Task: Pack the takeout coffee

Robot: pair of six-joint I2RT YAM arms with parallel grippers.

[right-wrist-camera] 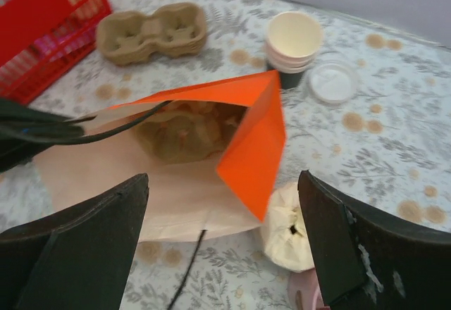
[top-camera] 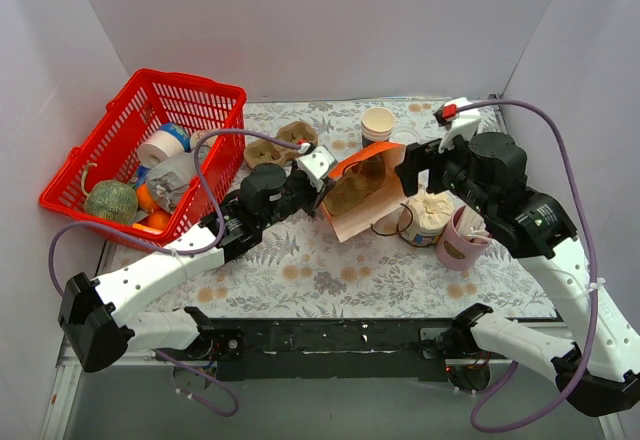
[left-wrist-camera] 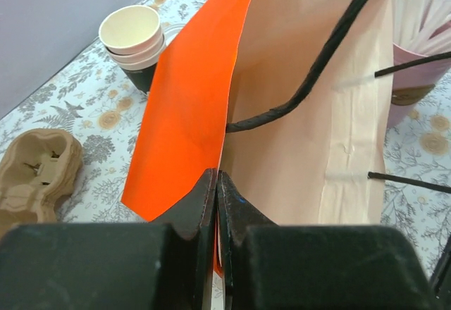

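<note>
Here, creased orange paper bag, plain brown inside

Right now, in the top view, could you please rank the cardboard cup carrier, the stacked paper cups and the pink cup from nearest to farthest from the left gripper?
From the left gripper:
1. The cardboard cup carrier, just behind it.
2. The stacked paper cups, farther back, to its right.
3. The pink cup, far right, beyond the paper bag.
</note>
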